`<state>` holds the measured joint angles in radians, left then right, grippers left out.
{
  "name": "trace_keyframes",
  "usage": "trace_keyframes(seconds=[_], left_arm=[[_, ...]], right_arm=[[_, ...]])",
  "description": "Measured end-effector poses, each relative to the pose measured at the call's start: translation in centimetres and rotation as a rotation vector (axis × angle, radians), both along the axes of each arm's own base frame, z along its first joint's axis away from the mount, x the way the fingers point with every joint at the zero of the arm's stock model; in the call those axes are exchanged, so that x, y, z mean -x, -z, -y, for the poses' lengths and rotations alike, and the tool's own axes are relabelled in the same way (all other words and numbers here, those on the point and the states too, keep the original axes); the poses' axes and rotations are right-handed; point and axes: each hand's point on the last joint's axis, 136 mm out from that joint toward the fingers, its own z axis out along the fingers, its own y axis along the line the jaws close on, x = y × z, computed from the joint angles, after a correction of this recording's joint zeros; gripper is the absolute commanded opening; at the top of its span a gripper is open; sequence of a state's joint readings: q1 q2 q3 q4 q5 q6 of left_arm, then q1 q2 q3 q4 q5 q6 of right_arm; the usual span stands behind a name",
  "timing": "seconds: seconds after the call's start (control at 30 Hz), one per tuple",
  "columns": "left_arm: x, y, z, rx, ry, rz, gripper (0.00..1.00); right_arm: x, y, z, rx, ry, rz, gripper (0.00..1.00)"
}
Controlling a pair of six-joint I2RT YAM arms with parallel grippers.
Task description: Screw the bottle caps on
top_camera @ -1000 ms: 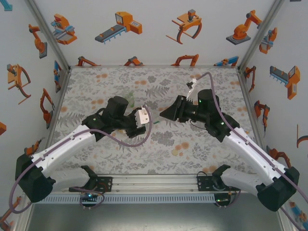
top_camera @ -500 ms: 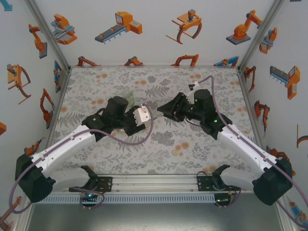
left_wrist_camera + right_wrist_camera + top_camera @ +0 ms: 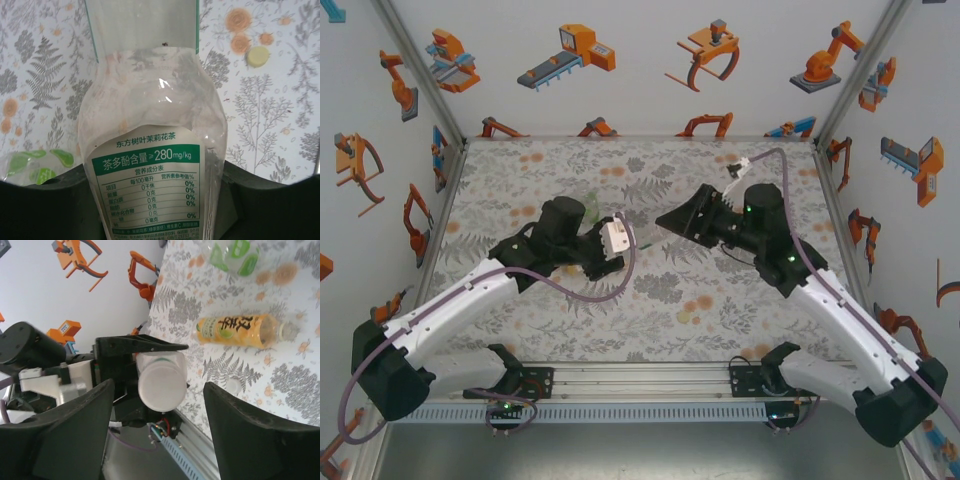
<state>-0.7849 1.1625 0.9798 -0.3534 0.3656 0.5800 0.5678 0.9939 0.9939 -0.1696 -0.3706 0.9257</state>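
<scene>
The left gripper (image 3: 157,215) is clamped on the slim bottle (image 3: 155,125) and holds it above the table (image 3: 300,390). Its white cap (image 3: 161,382) faces the right gripper (image 3: 668,217), whose jaws stand apart and touch nothing. To turn the cap well, I think the right jaws must close square on its rim, in line with the bottle, while the left grip does not slip. Further out lie a yellow cap (image 3: 258,56) and the amber bottle (image 3: 235,331), whose mouth seems bare; the green bottle (image 3: 230,255) is cut off by the edge, and I cannot tell how tight the white cap sits.
</scene>
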Motion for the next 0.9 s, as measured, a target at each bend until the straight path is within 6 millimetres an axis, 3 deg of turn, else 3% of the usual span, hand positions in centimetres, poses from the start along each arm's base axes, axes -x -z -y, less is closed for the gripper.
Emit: trace_keyframes(seconds=[0.17, 0.3, 0.47, 0.67, 0.9], left_arm=[[2.0, -0.6, 0.8, 0.041, 0.113, -0.056, 0.0], [3.7, -1.2, 1.5, 0.057, 0.215, -0.114, 0.0], [5.9, -1.2, 2.0, 0.049, 0.349, -0.222, 0.0], [7.8, -0.9, 2.3, 0.025, 0.466, -0.371, 0.0], [9.3, -0.8, 2.1, 0.008, 0.538, -0.49, 0.0]], right_arm=[[1.6, -3.8, 1.0, 0.076, -0.044, 0.231, 0.63], [3.3, -5.0, 1.5, 0.163, -0.108, 0.412, 0.59], [7.4, -6.3, 1.2, 0.25, -0.296, 0.727, 0.59], [12.0, -5.5, 0.4, 0.294, -0.562, 0.999, 0.59], [14.2, -3.6, -0.5, 0.256, -0.763, 1.079, 0.62]])
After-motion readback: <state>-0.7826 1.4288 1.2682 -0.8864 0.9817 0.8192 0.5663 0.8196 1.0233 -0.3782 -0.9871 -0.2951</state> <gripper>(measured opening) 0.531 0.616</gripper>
